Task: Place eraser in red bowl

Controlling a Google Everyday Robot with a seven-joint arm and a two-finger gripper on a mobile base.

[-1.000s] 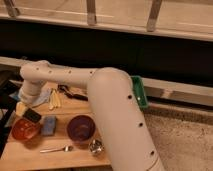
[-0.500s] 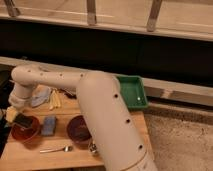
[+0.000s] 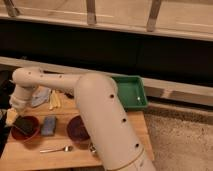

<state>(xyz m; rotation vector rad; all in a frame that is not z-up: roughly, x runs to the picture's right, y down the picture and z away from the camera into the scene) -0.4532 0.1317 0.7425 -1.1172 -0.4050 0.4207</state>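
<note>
Wooden tabletop (image 3: 75, 155) is carrying the red bowl (image 3: 26, 128), where the gripper (image 3: 13, 117) is hovering at its left rim, grip state impossible to tell, the eraser (image 3: 23, 125) lying inside it, a blue pad (image 3: 49, 125) just right.

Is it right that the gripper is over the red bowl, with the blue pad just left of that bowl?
Not quite. In the camera view the gripper is at the left edge of the red bowl, but the blue pad lies just right of that bowl, between it and the purple bowl. A dark block, likely the eraser, shows inside the red bowl.
</note>
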